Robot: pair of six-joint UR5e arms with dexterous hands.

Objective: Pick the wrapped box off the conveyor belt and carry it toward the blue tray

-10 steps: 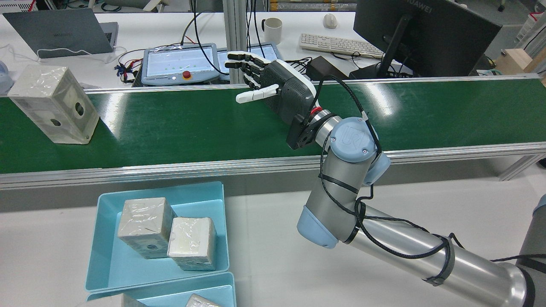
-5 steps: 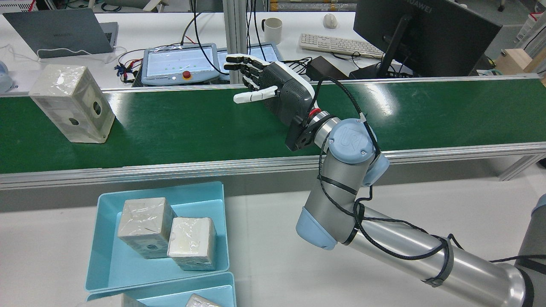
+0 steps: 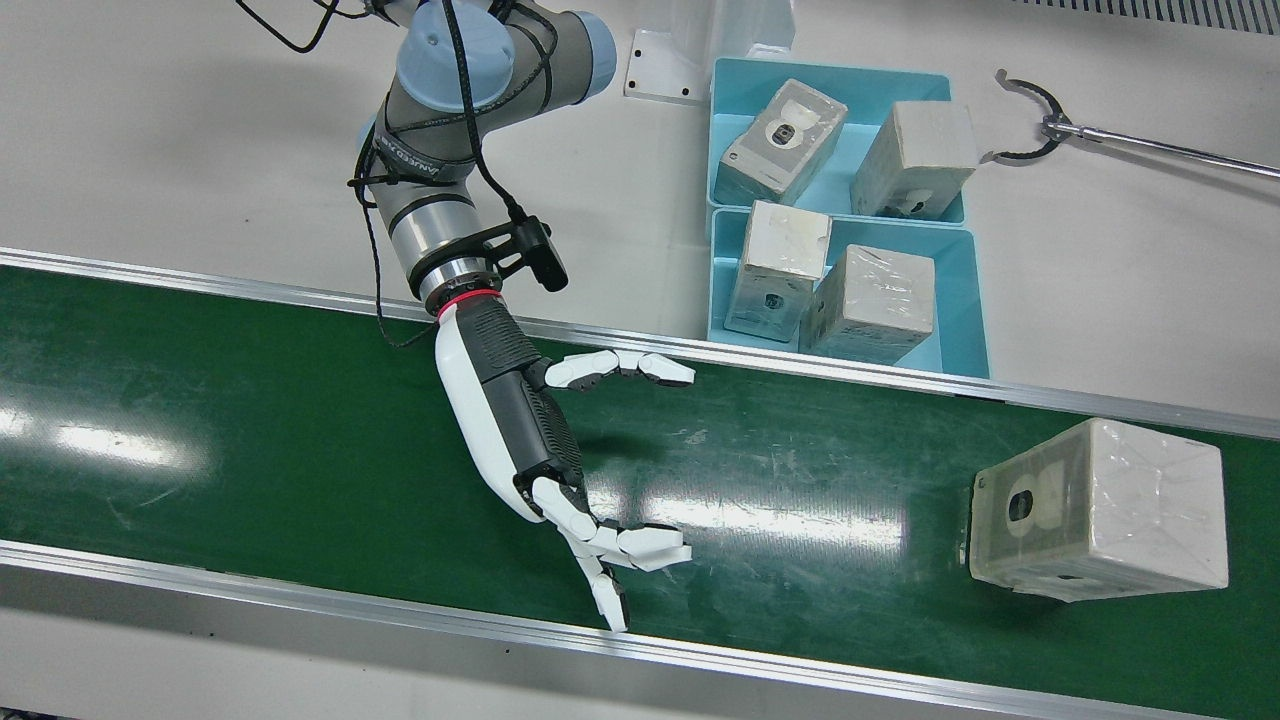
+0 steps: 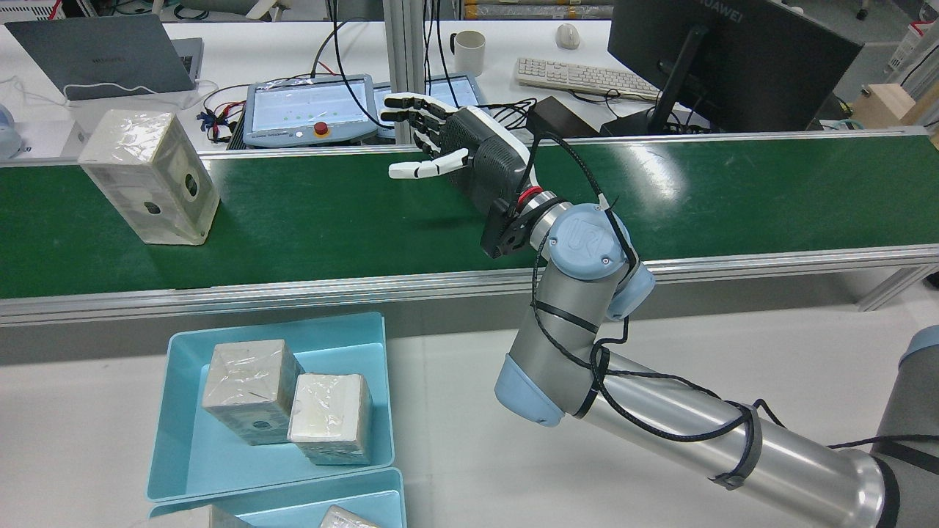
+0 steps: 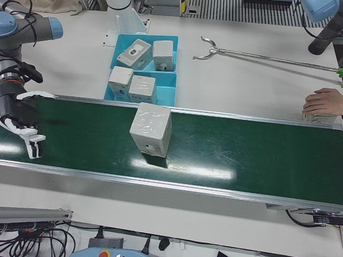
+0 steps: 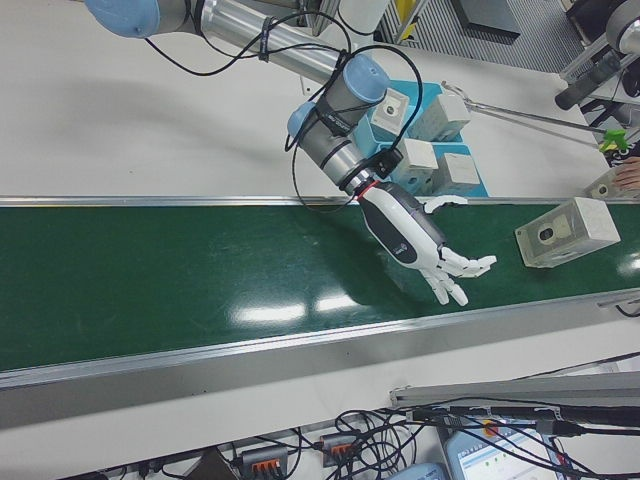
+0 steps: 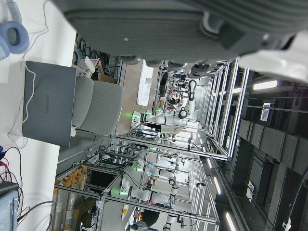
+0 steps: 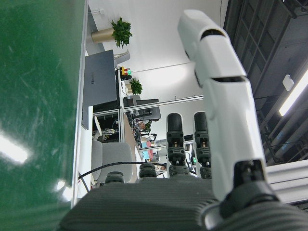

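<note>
The wrapped box (image 3: pixel 1100 510) (image 4: pixel 150 180) (image 5: pixel 151 128) (image 6: pixel 565 232) stands on the green conveyor belt (image 3: pixel 250 430), pale and film-covered, with round holes on one side. My right hand (image 3: pixel 530 430) (image 4: pixel 469 150) (image 6: pixel 410 235) (image 5: pixel 21 120) hovers over the belt, open, fingers spread toward the box, well apart from it. In the right hand view its fingers (image 8: pixel 221 96) hold nothing. The blue tray (image 3: pixel 955 300) (image 4: pixel 183 440) sits beside the belt with two wrapped boxes in it. My left hand (image 7: pixel 168 29) shows only as a dark palm edge.
A second blue tray (image 3: pixel 730 90) with two boxes lies behind the first. A metal reach-grabber (image 3: pixel 1040 120) rests on the table. A person's hand (image 5: pixel 324 101) rests on a box at the belt's end. Teach pendants (image 4: pixel 308 110), a laptop and a monitor stand beyond the belt.
The wrapped box has travelled along the belt toward my right hand. The right hand and arm have shifted a little toward the box, still open.
</note>
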